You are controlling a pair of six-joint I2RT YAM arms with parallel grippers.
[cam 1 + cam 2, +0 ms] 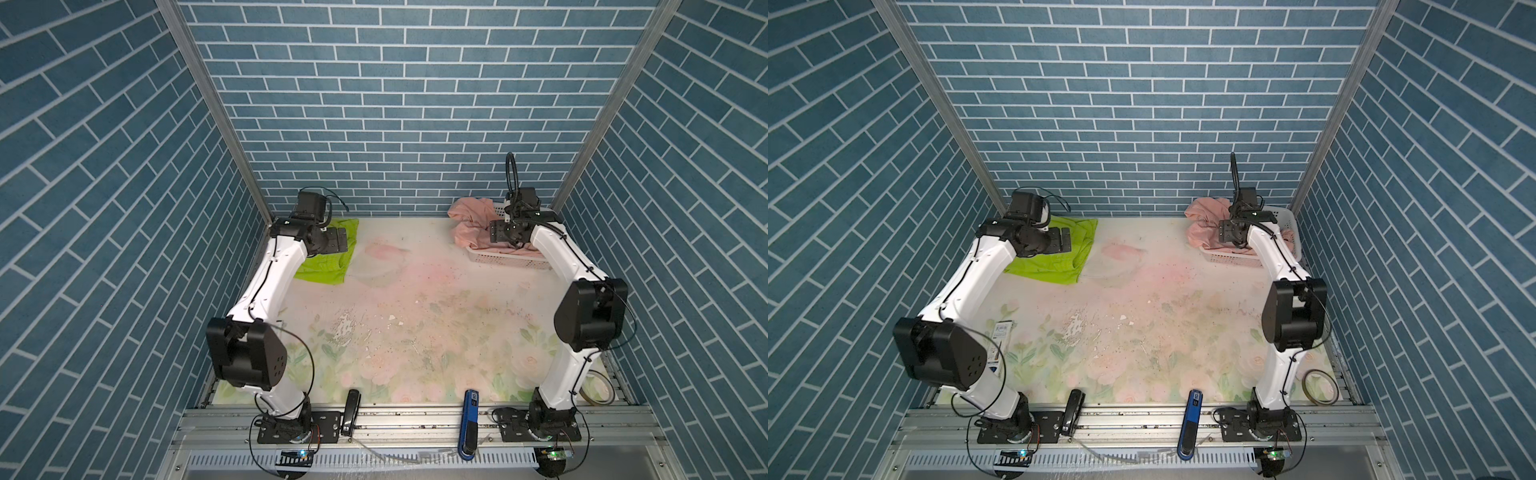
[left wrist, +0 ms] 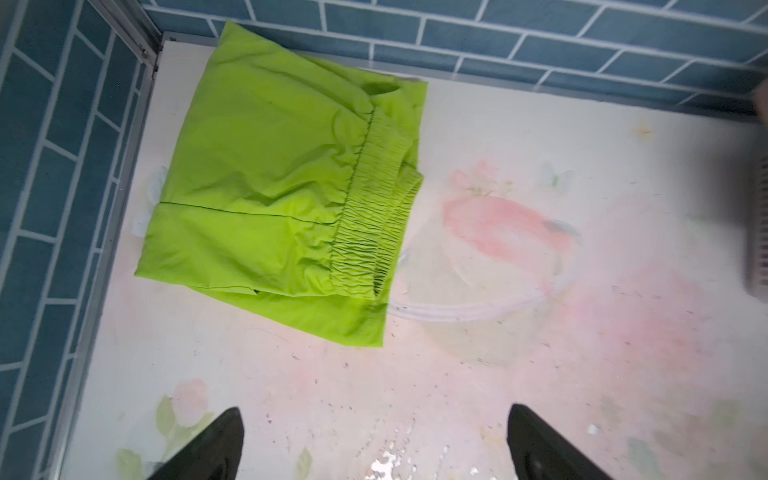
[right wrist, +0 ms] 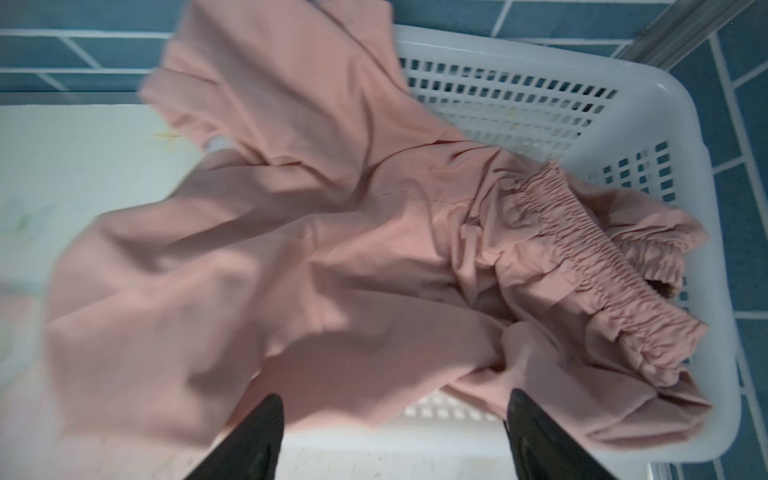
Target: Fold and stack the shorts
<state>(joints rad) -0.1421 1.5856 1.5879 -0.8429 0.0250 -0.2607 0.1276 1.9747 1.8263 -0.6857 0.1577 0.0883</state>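
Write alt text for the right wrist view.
Crumpled salmon-pink shorts drape over the rim of a white perforated basket, their gathered waistband lying inside it. The right hand hangs open over them, holding nothing.

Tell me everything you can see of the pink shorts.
The pink shorts are dusty salmon, thin, soft fabric with a gathered elastic waistband. They lie unfolded and crumpled, waistband end inside the white perforated basket at the table's far right corner, legs spilling over its rim. The open right claw hangs over them, gripping nothing; contact cannot be told.
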